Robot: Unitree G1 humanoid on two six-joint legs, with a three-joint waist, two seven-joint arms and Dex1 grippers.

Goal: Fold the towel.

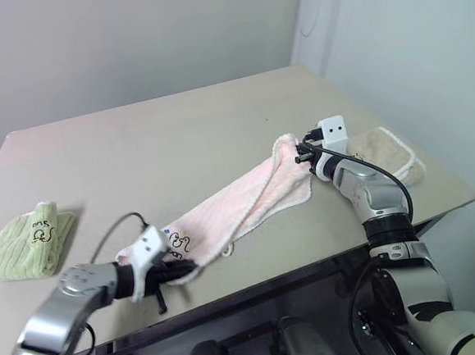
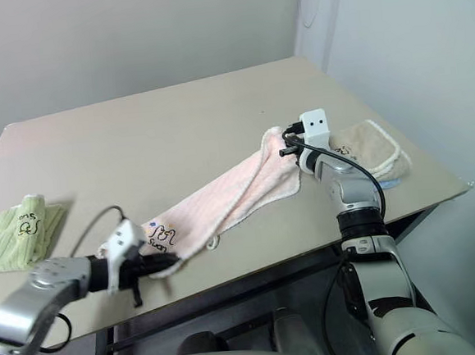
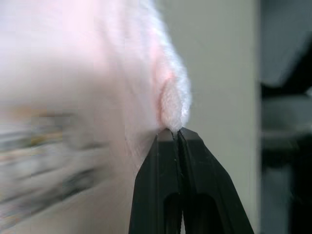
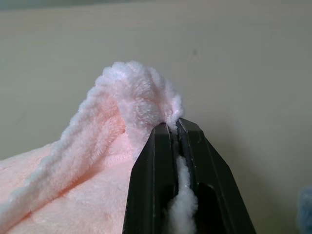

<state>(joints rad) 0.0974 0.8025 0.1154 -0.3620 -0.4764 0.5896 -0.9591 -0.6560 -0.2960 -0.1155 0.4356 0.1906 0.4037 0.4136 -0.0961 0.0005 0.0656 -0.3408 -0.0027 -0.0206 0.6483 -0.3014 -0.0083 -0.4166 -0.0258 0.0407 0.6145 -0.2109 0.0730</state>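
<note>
Nearest, by the table's (image 1: 218,138) front edge, the left gripper (image 1: 169,273) is clamped on the logo end of the pale pink terry towel (image 1: 240,204). Its long axis is stretched diagonally across the beige tabletop, away and rightward, to the far end, where its white-edged corner is pinched in the closed right gripper (image 1: 301,153).

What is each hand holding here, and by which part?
Both grip the pink towel: left hand pinches its near end by the logo, right hand its far white-edged end.
</note>
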